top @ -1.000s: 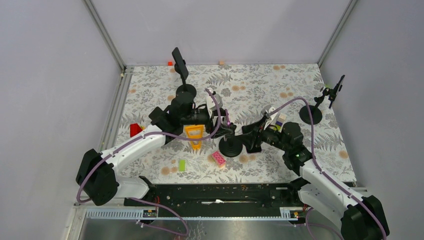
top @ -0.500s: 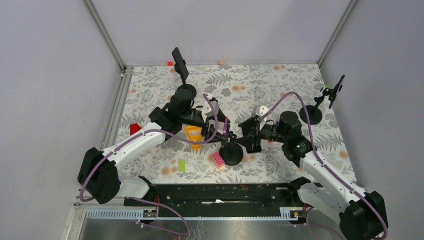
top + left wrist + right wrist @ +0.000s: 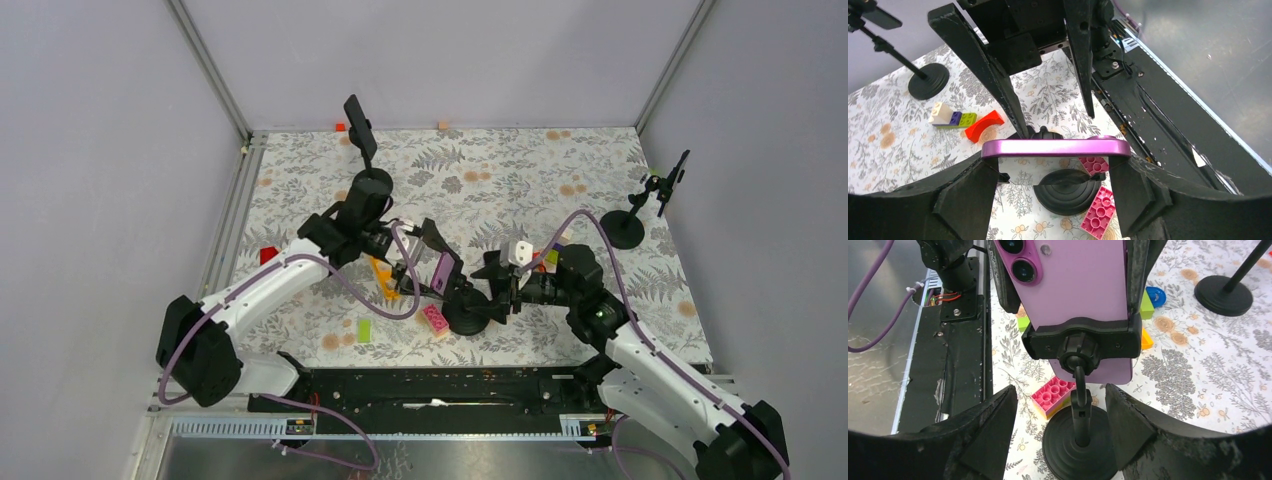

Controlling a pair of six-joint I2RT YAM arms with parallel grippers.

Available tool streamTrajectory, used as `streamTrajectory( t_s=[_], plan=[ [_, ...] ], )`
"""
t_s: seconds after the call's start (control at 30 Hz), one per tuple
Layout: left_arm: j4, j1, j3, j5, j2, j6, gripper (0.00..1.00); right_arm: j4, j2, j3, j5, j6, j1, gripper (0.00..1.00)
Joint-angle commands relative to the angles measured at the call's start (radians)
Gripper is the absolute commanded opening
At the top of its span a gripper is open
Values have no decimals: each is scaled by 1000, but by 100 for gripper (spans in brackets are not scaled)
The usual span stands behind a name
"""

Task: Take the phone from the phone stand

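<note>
A purple phone (image 3: 1078, 285) sits in the black clamp (image 3: 1080, 340) of the phone stand, whose stem (image 3: 1079, 407) rises from a round base (image 3: 468, 311). My left gripper (image 3: 441, 272) is shut on the phone's two long edges. In the left wrist view the phone's edge (image 3: 1055, 148) spans from one finger (image 3: 968, 195) to the other. My right gripper (image 3: 1062, 405) is open below the clamp, one finger (image 3: 983, 435) on each side of the stem, touching nothing.
A pink brick (image 3: 436, 317) lies against the stand's base, with an orange piece (image 3: 385, 275) and a green brick (image 3: 364, 329) close by. Two other stands are at the back left (image 3: 360, 140) and far right (image 3: 655, 195). A black rail (image 3: 440, 385) runs along the near edge.
The left gripper has swung nearer and tilted with the phone in it. The right gripper has come in around the stem. The stand's base has slid a little toward the near edge.
</note>
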Motion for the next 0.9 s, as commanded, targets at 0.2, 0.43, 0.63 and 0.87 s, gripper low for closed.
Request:
streamTrajectory(
  t_s=[0.2, 0.43, 0.63, 0.87],
  plan=[
    [-448, 3, 194, 108, 96, 449, 0, 10, -91, -12, 224, -30, 74, 73],
    [-450, 3, 210, 78, 106, 403, 0, -22, -2, 41, 307, -54, 114, 71],
    [-452, 2, 221, 78, 118, 376, 0, 22, 58, 64, 333, -53, 169, 69],
    [-453, 1, 228, 62, 122, 362, 0, 59, 94, 87, 388, -55, 208, 60]
  ],
)
